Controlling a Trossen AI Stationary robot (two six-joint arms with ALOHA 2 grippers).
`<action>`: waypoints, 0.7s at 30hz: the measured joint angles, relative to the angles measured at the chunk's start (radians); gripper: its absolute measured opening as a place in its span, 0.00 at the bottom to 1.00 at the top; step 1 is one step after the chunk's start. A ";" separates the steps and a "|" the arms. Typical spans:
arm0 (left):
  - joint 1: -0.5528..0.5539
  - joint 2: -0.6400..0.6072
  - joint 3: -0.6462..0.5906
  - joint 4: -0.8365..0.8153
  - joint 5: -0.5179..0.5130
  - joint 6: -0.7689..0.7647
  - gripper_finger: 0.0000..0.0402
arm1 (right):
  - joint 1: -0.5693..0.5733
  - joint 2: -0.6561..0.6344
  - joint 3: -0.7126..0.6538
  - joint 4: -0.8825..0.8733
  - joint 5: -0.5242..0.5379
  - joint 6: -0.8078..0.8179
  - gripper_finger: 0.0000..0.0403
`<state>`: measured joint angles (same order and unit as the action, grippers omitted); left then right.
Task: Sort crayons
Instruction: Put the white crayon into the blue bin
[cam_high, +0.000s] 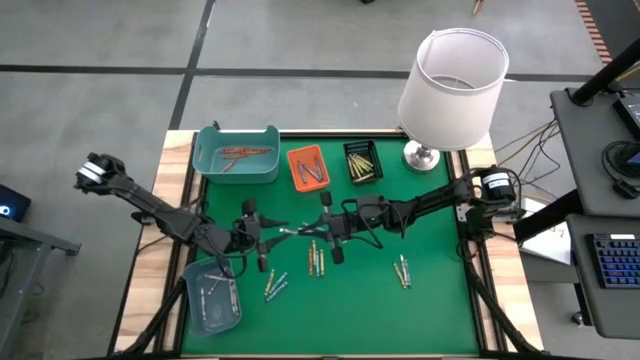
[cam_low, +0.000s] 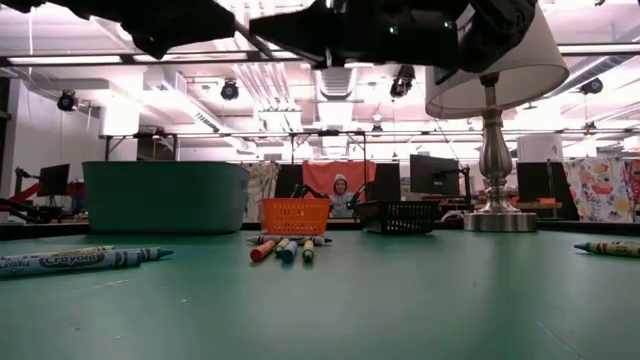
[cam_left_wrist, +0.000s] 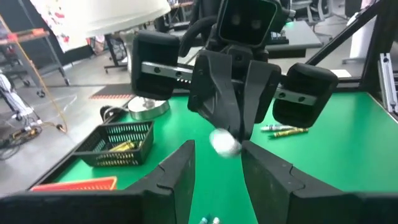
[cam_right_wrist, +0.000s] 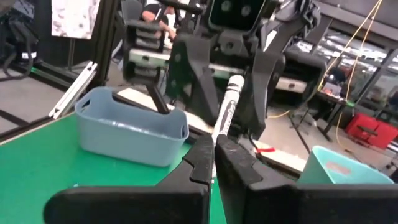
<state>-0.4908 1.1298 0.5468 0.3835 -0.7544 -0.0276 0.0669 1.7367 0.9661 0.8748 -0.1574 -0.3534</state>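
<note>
The right tool, clenched on a silvery grey crayon, should have kept firm until the released left tool closed squarely

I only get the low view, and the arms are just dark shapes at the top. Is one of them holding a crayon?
Observer: Yes. The right gripper is shut on a grey crayon, up in the air over the middle of the mat.
Operator: What's the other arm doing?
Observer: The left gripper faces it. Its fingers are open, one on each side of the crayon's far end.
Operator: Where do grey ones go?
Observer: Probably the grey-blue tray near the left arm, at the mat's corner. It has pale crayons in it.
</note>
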 joint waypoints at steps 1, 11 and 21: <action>0.000 0.009 0.000 0.023 0.000 0.012 0.28 | 0.000 0.000 0.007 -0.001 0.000 0.000 0.02; -0.002 0.030 0.002 0.076 -0.015 0.054 0.20 | -0.002 0.000 0.019 -0.054 0.002 -0.025 0.02; -0.006 0.007 0.014 -0.221 -0.045 -0.175 0.14 | -0.053 -0.006 0.028 -0.394 0.130 0.061 0.02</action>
<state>-0.4965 1.1370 0.5613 0.1622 -0.7994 -0.2025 0.0141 1.7307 0.9937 0.4812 -0.0274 -0.2925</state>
